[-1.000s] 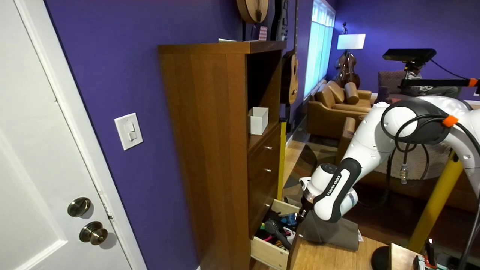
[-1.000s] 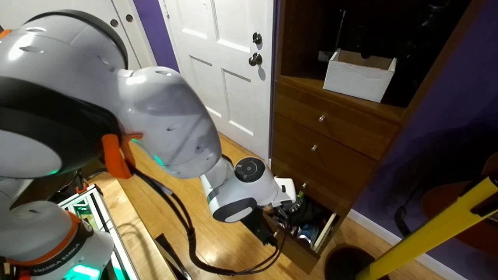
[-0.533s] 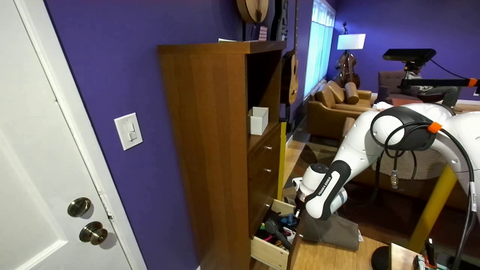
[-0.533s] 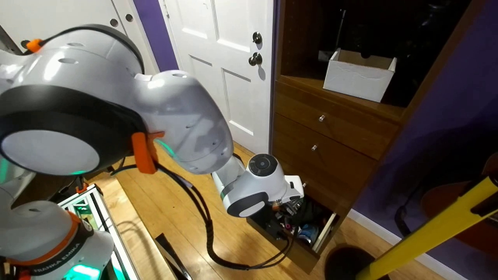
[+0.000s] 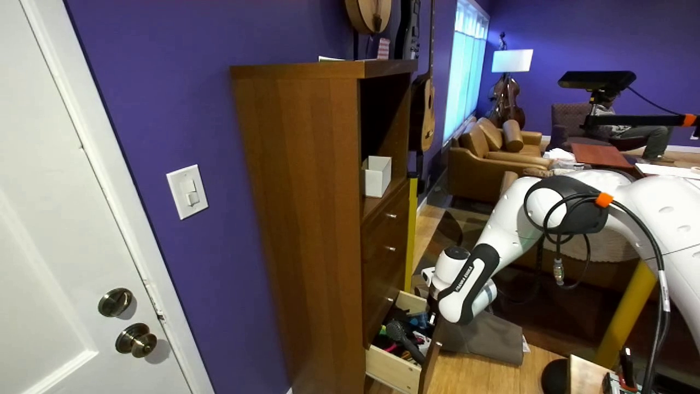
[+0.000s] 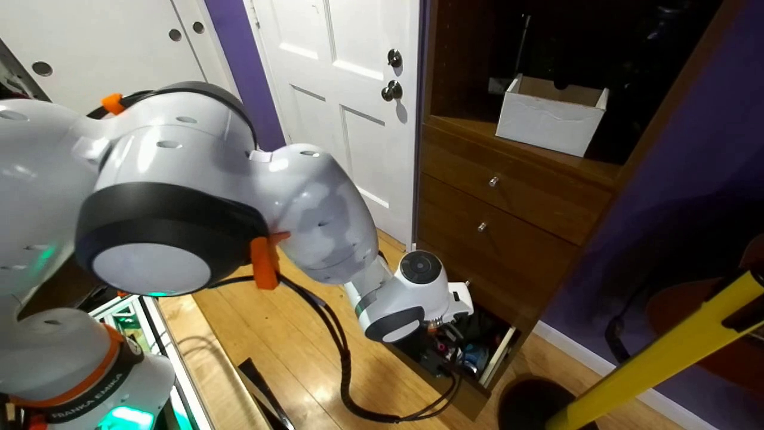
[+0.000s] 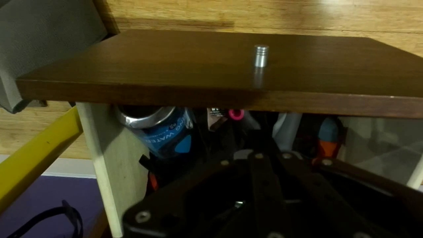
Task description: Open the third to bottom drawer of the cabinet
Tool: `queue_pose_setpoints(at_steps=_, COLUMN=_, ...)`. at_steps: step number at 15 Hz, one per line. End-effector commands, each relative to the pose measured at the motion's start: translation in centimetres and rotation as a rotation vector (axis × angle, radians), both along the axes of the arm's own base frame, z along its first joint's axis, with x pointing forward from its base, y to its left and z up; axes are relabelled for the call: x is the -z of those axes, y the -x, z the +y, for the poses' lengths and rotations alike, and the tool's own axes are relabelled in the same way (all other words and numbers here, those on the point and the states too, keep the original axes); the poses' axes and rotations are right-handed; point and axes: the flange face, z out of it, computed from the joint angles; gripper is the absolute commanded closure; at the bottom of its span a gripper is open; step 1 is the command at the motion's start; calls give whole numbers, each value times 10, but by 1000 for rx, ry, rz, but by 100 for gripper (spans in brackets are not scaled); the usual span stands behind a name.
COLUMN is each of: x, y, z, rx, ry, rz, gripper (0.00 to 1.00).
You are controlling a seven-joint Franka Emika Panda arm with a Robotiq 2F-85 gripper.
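The brown cabinet [image 5: 306,208] has closed drawers with small metal knobs [image 6: 481,227]. Below three such knobs one drawer stands pulled out, its wooden front [image 7: 185,59] and knob [image 7: 261,56] facing away from the cabinet. Whether this is the third to bottom drawer I cannot tell, as what lies beneath is hidden. My gripper [image 7: 261,140] is shut, pointing down over the drawer's inside, behind its front panel. Nothing shows between the fingers. In an exterior view the gripper [image 5: 432,317] is near the front's far end; contact cannot be made out.
The drawer holds a blue can [image 7: 165,132], a hairbrush [image 5: 404,339] and other loose items. A yellow post [image 6: 662,352] on a dark round base stands beside the cabinet. A white box [image 6: 552,116] sits on the shelf. A grey cloth-like thing [image 5: 484,336] lies past the drawer front.
The arm has lowered the gripper a little at the drawer. The fingers have closed. The drawer looks equally far out.
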Motion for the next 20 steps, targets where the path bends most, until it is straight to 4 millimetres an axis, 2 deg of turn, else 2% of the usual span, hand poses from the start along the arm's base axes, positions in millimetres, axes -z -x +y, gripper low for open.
queue_pose_setpoints(at_steps=1, x=25, y=-3, z=-7, rx=-19, ry=5, rz=53, gripper=100)
queue_pose_setpoints(at_steps=3, x=31, y=-1, z=-9, rx=-10, ry=1, rz=76, gripper=100)
queue_pose_setpoints(at_steps=8, x=31, y=6, z=-13, rx=62, ry=1, rz=153, gripper=100)
queue_pose_setpoints(at_steps=13, x=37, y=22, z=-18, rx=145, ry=23, rz=263, gripper=100)
queue_pose_setpoints(at_steps=16, x=35, y=20, z=-15, rx=144, ry=14, rz=250, gripper=100)
queue_pose_setpoints(at_steps=20, x=27, y=15, z=-5, rx=39, ry=-30, rz=152, gripper=100)
